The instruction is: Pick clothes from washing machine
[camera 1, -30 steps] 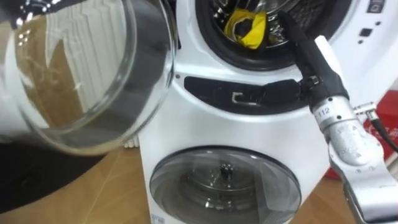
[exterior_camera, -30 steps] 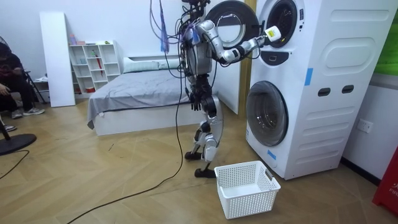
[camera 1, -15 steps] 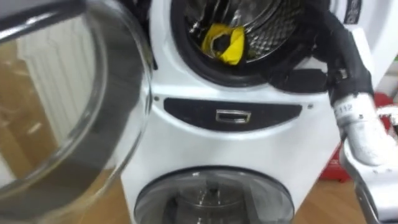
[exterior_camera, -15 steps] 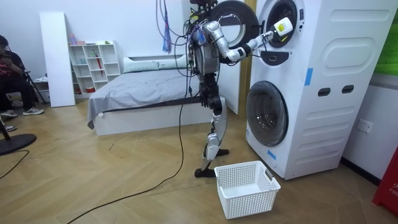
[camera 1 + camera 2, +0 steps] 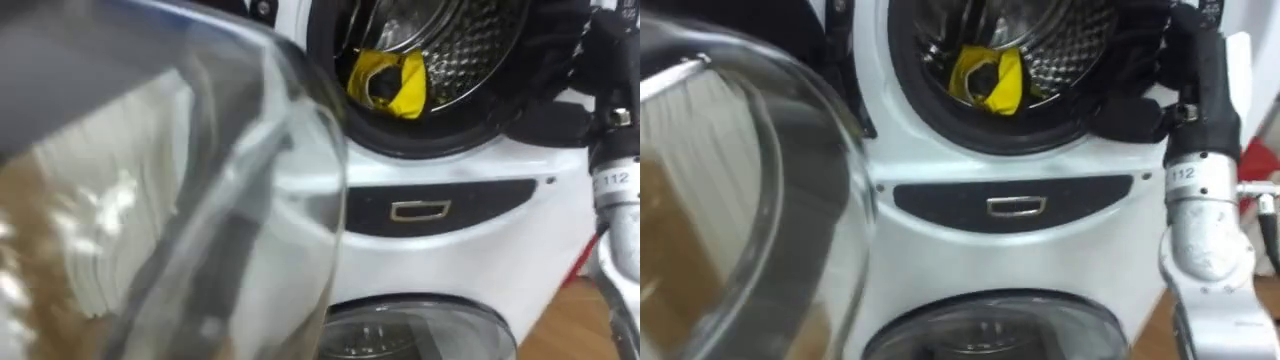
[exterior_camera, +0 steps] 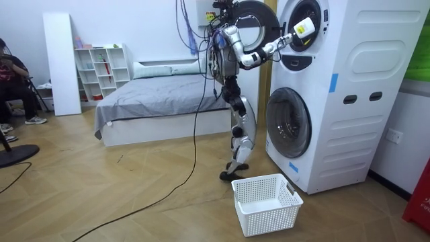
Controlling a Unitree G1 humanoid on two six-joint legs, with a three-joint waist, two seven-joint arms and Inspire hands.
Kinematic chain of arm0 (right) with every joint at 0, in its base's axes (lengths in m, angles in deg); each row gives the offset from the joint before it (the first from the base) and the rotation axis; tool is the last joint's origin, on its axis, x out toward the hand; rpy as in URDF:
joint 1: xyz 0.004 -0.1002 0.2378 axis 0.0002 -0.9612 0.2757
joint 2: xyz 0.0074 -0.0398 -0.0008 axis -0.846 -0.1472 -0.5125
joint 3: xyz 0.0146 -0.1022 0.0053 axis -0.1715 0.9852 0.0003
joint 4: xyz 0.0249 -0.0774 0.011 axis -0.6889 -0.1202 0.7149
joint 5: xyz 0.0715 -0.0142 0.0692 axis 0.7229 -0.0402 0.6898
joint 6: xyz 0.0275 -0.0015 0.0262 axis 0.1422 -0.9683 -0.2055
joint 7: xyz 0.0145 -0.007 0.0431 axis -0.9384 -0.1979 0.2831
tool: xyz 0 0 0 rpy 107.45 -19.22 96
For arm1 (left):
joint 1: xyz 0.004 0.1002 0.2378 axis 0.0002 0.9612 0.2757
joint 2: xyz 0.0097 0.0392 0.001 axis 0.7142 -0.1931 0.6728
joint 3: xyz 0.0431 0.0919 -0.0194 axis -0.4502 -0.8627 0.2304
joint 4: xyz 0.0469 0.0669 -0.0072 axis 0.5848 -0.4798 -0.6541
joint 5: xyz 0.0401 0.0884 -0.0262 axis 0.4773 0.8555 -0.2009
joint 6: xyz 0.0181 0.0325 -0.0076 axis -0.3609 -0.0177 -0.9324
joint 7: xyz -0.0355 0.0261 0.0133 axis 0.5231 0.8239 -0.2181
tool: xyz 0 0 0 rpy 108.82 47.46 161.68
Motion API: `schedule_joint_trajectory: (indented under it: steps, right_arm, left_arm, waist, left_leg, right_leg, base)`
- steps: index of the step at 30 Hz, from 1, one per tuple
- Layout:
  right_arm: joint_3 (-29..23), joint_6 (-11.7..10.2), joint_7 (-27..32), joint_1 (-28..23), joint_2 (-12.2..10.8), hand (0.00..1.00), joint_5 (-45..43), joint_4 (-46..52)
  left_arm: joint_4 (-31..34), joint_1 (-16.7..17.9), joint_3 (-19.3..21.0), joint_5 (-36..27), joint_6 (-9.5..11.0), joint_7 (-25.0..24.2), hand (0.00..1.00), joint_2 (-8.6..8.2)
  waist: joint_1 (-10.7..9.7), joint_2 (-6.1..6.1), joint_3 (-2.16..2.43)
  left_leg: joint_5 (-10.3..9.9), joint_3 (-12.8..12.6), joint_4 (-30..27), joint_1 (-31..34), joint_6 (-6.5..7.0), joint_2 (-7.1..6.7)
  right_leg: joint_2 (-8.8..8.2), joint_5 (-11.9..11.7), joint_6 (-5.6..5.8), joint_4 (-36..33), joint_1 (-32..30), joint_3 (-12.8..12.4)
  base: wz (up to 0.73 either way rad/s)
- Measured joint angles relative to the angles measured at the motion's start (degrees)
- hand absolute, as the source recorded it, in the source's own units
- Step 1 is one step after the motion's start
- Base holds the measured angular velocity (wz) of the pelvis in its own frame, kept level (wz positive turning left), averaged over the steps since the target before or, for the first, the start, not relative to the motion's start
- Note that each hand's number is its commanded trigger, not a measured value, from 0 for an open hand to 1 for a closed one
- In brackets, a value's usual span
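Yellow garment (image 5: pixel 985 78) lies in the drum (image 5: pixel 1065 45), left of and beyond the right hand (image 5: pixel 1128 115) at its rim, whose grip I cannot tell.

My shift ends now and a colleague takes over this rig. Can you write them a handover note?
Right hand: at the mouth of the upper drum, fingers unreadable.
Yellow garment: lies at the drum's front edge, no hand on it.
Done: door swung open.
White basket: on the floor before the machine, nothing in it.
Left: grasp the garment, lift it out, drop it in the basket.
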State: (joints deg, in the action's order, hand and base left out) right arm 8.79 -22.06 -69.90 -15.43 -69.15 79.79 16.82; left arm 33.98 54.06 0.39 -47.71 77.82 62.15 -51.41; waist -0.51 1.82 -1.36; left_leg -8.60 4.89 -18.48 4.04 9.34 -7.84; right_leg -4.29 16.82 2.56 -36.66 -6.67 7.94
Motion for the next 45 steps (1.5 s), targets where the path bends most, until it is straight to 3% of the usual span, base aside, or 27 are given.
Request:
schedule_joint_trajectory:
  steps: [1,2,4,6,7,9,11,12,13,14,15,16,17,18,19,23,25,27,31,33,35,36,37,42,45]
  right_arm:
    - [0.5,0.2,0.0,-0.1,-0.4,0.0,0.6,0.0]
    - [0.6,0.3,0.0,-0.2,-0.4,0.0,0.9,0.0]
    - [0.7,1.2,0.3,-0.2,-1.1,0.0,1.1,0.7]
    - [0.7,1.2,-0.2,-0.2,-1.2,0.0,1.0,1.8]
    - [0.8,1.1,-0.4,-0.2,-1.2,0.0,1.0,2.7]
    - [1.1,0.7,-0.6,-0.2,-1.2,0.0,1.1,3.5]
    - [1.9,0.7,-0.6,-0.2,-1.2,0.0,1.1,3.9]
    - [2.0,0.7,-0.9,-0.2,-1.0,0.0,1.2,4.3]
    - [1.8,0.7,-1.0,-0.2,-0.9,0.0,0.5,4.6]
    - [1.8,0.8,-1.0,-0.2,-0.9,0.0,-0.2,4.6]
    - [2.1,1.2,-1.6,-0.2,-1.0,0.0,-2.4,4.5]
    - [3.0,1.3,-2.4,-0.3,-1.1,0.0,-4.8,4.5]
    - [3.6,1.4,-2.8,-0.4,-1.1,0.0,-6.0,4.5]
    - [4.6,1.4,-3.9,-0.4,-0.9,0.0,-7.9,4.7]
    - [5.2,1.9,-4.4,-0.7,-0.3,0.0,-9.6,5.5]
    - [7.1,2.7,-5.7,-1.4,0.5,0.0,-12.8,7.4]
    - [8.4,2.6,-7.4,-1.9,0.9,0.0,-13.4,8.9]
    - [9.0,2.7,-8.8,-2.3,0.9,0.0,-13.8,9.9]
    - [10.5,4.4,-12.5,-5.0,0.6,0.0,-15.6,13.8]
    - [10.7,5.1,-13.6,-5.6,0.3,0.0,-15.9,15.1]
    - [10.7,5.9,-15.0,-5.8,0.3,0.0,-16.1,16.0]
    - [10.8,6.1,-16.1,-5.8,0.3,0.0,-16.0,16.2]
    - [10.9,6.3,-17.6,-5.9,0.3,0.0,-16.1,16.5]
    - [17.5,7.3,-25.8,-6.6,1.3,0.0,-13.8,16.3]
    - [18.0,7.5,-28.1,-6.2,1.7,0.0,-12.1,16.4]
  left_arm:
    - [-0.4,0.3,0.0,0.3,0.0,0.0,0.0,-0.02]
    - [-1.0,0.3,-0.1,0.7,-0.1,0.0,0.0,-0.1]
    - [-1.6,0.6,0.0,2.7,0.1,0.0,0.0,-0.3]
    - [-2.3,1.6,0.1,3.8,0.2,0.0,0.0,-0.36]
    - [-3.1,1.9,0.1,4.9,0.1,0.0,0.0,-0.42]
    - [-3.7,3.0,0.1,5.7,-0.1,0.0,0.0,-0.43]
    - [-3.7,3.7,0.0,6.4,-0.3,0.0,0.0,-0.65]
    - [-3.7,3.5,0.0,6.5,-0.5,0.0,0.0,-1.15]
    - [-3.6,3.1,-0.1,6.5,-0.5,-0.1,0.0,-1.8]
    - [-3.5,2.9,-0.2,6.6,-0.7,-0.1,0.0,-1.95]
    - [-3.2,2.8,-0.4,6.6,-1.2,-0.2,0.0,-2.02]
    - [-2.9,2.5,-0.4,6.7,-1.9,-0.2,0.0,-1.81]
    - [-2.8,2.4,-0.5,6.7,-2.2,-0.2,0.0,-1.66]
    - [-2.1,2.1,-0.9,6.7,-2.7,-0.2,0.0,-1.05]
    - [-1.4,1.4,-1.7,6.6,-2.9,-0.2,0.0,-0.35]
    - [-0.9,-0.4,-3.7,6.6,-2.9,-0.1,0.0,0.03]
    - [-0.8,-0.5,-3.9,6.6,-3.1,-0.1,0.0,0.06]
    - [-0.8,-0.5,-4.3,6.6,-3.3,-0.1,0.0,0.01]
    - [-0.7,0.5,-4.7,6.6,-3.4,-0.2,0.0,-0.02]
    - [-0.5,0.9,-4.7,6.6,-3.5,-0.2,0.0,-0.02]
    - [-0.2,1.2,-4.7,6.6,-3.5,-0.5,0.0,-0.18]
    - [-0.2,1.3,-4.7,6.5,-3.6,-0.5,0.0,-0.15]
    - [-0.1,1.2,-4.7,6.5,-3.6,-0.5,0.0,-0.14]
    - [0.6,1.3,-4.8,6.2,-3.6,-0.5,0.0,-0.2]
    - [0.7,1.4,-4.8,6.1,-3.6,-0.5,0.0,-0.31]
  waist:
    - [-0.9,0.19,0.13]
    - [-1.0,0.21,0.18]
    - [-1.0,0.34,0.29]
    - [-1.0,0.8,0.62]
    - [-0.9,0.77,0.65]
    - [-0.9,0.98,0.82]
    - [-0.6,0.79,0.73]
    - [-0.1,1.03,0.87]
    - [0.1,0.62,0.68]
    - [0.4,0.35,0.63]
    - [1.4,-0.26,0.63]
    - [2.1,-1.11,0.96]
    - [2.4,-1.17,1.16]
    - [2.3,-0.85,1.03]
    - [2.1,0.02,1.22]
    - [2.5,0.84,1.51]
    - [2.4,0.94,1.52]
    - [2.4,1.01,1.54]
    - [2.5,1.35,1.86]
    - [2.5,1.34,1.88]
    - [2.6,1.29,1.95]
    - [2.5,1.22,1.99]
    - [2.4,1.15,2.02]
    - [3.4,1.09,2.24]
    - [4.1,1.17,2.51]
  left_leg:
    - [0.2,2.6,0.0,0.2,-0.12,-0.07]
    - [0.3,4.0,-0.1,0.2,-0.28,-0.14]
    - [0.7,10.8,-0.6,0.2,-0.82,-1.64]
    - [0.9,14.4,-0.6,0.3,-1.22,-3.33]
    - [1.1,17.0,-0.6,0.3,-1.42,-4.27]
    - [1.2,19.4,-1.0,0.3,-1.6,-4.9]
    - [1.2,19.9,-1.4,0.4,-1.78,-5.09]
    - [1.3,19.0,-1.8,1.0,-2.24,-5.39]
    - [1.0,13.7,-2.9,2.2,-3.27,-3.08]
    - [0.3,10.0,-3.9,2.7,-4.23,-1.22]
    - [-2.0,4.7,-6.7,3.8,-5.48,2.26]
    - [-3.7,1.5,-7.6,4.6,-5.8,4.64]
    - [-3.8,1.6,-7.3,4.5,-5.93,4.79]
    - [-3.4,3.3,-6.2,4.3,-6.3,4.21]
    - [-2.4,5.0,-5.2,4.2,-6.62,3.29]
    - [-1.0,4.8,-2.8,3.5,-7.65,3.92]
    - [-0.9,2.5,-1.9,3.3,-7.89,5.31]
    - [-0.9,0.8,-1.8,3.4,-7.9,5.43]
    - [-0.9,-6.4,-3.2,3.7,-7.9,5.73]
    - [-1.0,-7.6,-3.1,3.5,-7.76,6.19]
    - [-0.6,-7.6,-2.5,3.6,-7.2,6.24]
    - [-0.5,-7.3,-2.1,3.5,-6.23,6.23]
    - [-0.8,-6.9,-1.7,3.3,-6.21,6.18]
    - [-0.7,-6.1,-1.0,3.3,-6.23,5.92]
    - [-0.7,-5.5,-0.8,3.3,-6.31,5.74]
  right_leg:
    - [2.62,-0.4,-0.45,7.1,1.1,-0.4]
    - [3.85,-1.1,-0.95,10.3,2.0,-0.6]
    - [7.4,-6.5,-2.63,17.8,3.8,-2.4]
    - [7.61,-11.7,-3.28,20.6,6.4,-2.5]
    - [8.02,-12.1,-3.68,23.6,7.7,-3.2]
    - [8.37,-12.4,-3.99,25.1,8.3,-2.9]
    - [8.04,-11.2,-4.48,25.3,8.7,-1.7]
    - [7.05,-9.2,-5.91,25.9,8.7,0.5]
    - [5.25,-8.2,-6.12,25.7,8.6,6.6]
    - [4.68,-7.9,-6.02,25.6,8.6,9.2]
    - [4.03,-7.2,-5.99,24.6,8.7,13.0]
    - [3.82,-6.5,-6.05,23.4,8.9,15.8]
    - [3.68,-6.3,-6.03,23.1,9.3,16.4]
    - [3.57,-6.6,-5.35,23.2,9.4,17.3]
    - [3.81,-6.7,-5.26,23.5,9.3,17.6]
    - [3.81,-6.0,-5.46,24.0,9.3,19.2]
    - [3.92,-5.6,-5.5,24.0,9.3,19.7]
    - [3.92,-5.3,-5.9,23.9,9.2,19.9]
    - [4.27,-4.8,-6.49,23.9,9.0,19.9]
    - [4.78,-4.7,-6.67,23.9,8.9,19.9]
    - [4.99,-4.7,-6.66,23.9,9.1,19.6]
    - [5.24,-4.7,-6.5,24.0,9.3,19.2]
    - [5.48,-4.6,-5.66,23.9,9.3,18.5]
    - [5.65,-4.6,-5.48,24.0,9.3,18.5]
    - [5.67,-4.4,-5.08,24.1,9.5,18.8]
  base:
    - [-0.2]
    - [0.0]
    - [-0.02]
    - [-0.07]
    - [0.0]
    - [0.14]
    - [0.26]
    - [0.37]
    - [0.36]
    - [0.2]
    - [-0.08]
    - [-0.19]
    - [-0.14]
    - [0.04]
    - [0.16]
    - [0.15]
    - [0.0]
    - [0.0]
    - [-0.02]
    - [0.0]
    - [0.0]
    - [0.0]
    - [0.04]
    - [0.04]
    - [0.18]
